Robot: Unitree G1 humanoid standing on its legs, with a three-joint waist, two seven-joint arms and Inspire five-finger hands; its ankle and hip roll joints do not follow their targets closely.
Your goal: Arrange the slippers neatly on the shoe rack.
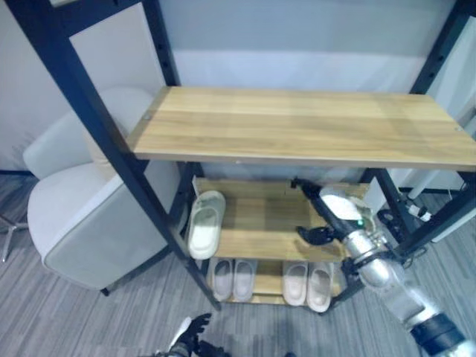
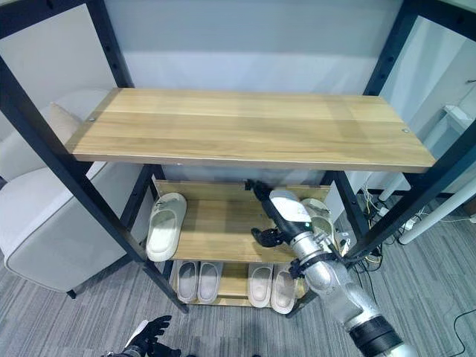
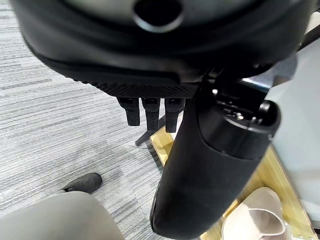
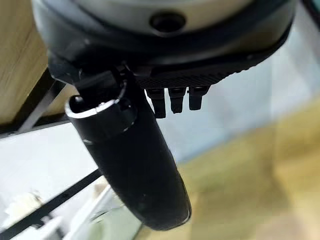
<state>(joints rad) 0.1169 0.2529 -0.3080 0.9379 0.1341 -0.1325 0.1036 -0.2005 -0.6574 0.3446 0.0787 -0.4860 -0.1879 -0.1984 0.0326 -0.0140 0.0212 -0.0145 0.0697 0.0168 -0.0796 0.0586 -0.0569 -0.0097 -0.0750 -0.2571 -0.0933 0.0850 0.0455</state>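
One white slipper [image 1: 206,223] lies alone at the left end of the rack's middle shelf [image 1: 260,223], toe pointing inward. A second pale slipper [image 2: 321,217] sits at that shelf's right end, partly hidden behind my right hand [image 2: 286,208]. The right hand reaches in under the top board, over the middle shelf. Its fingers are stretched toward the back, its thumb is spread, and it holds nothing. My left hand [image 1: 192,333] hangs well above the floor in front of the rack, fingers relaxed and empty. Two pairs of slippers [image 1: 232,279] [image 1: 307,284] stand side by side on the bottom shelf.
A wide wooden top board [image 1: 297,123] overhangs the lower shelves. Black metal posts [image 1: 111,141] frame the rack. A white armchair [image 1: 82,208] stands close to the left of it. Cables and a white stand [image 2: 416,216] sit at the right. The floor is grey carpet.
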